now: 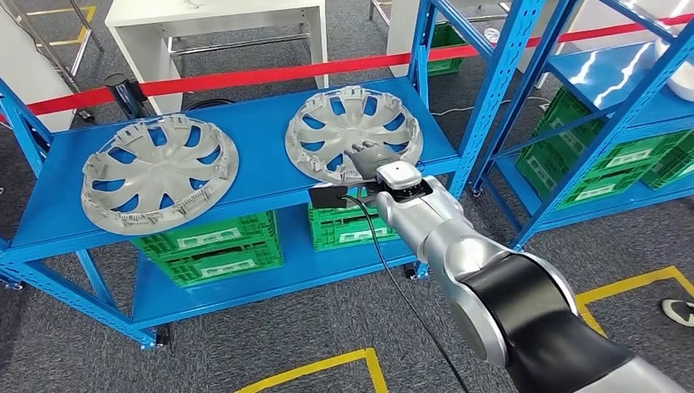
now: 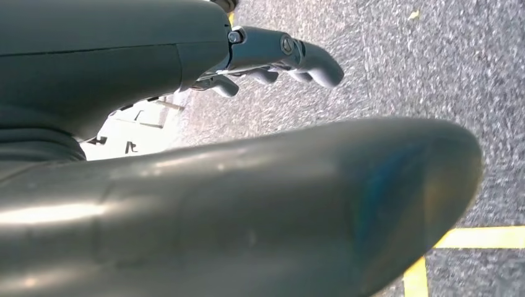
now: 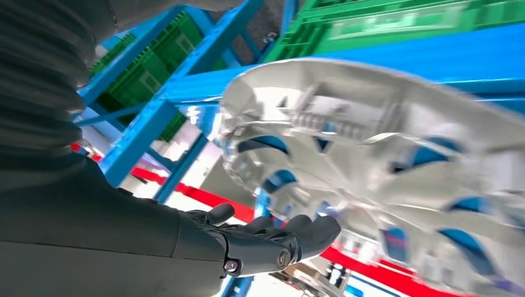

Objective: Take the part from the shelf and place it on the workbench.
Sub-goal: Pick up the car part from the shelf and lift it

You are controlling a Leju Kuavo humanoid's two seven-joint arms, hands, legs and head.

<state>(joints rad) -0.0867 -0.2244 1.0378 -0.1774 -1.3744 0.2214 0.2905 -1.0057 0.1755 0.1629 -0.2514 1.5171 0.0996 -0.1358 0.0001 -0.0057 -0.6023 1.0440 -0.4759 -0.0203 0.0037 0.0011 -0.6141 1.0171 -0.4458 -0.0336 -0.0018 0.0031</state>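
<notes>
Risk of slipping: right hand (image 1: 366, 155), fingers spread, is hovering at 6 o'clock rim of right hubcap (image 1: 353, 133), gripping nothing; shallow purchase could be sliding it off shelf (image 1: 262, 123).

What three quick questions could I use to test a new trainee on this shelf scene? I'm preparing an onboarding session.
1. True or false: two hubcaps lie on the blue shelf's top level.
2. Which hubcap does the right hand reach over: A) left hubcap, B) right hubcap?
3. Fill in: the crates on the lower level are ___ in colour.

Key:
1. True.
2. B; its fingers are spread at the near rim, with no grip visible.
3. Green.
</notes>
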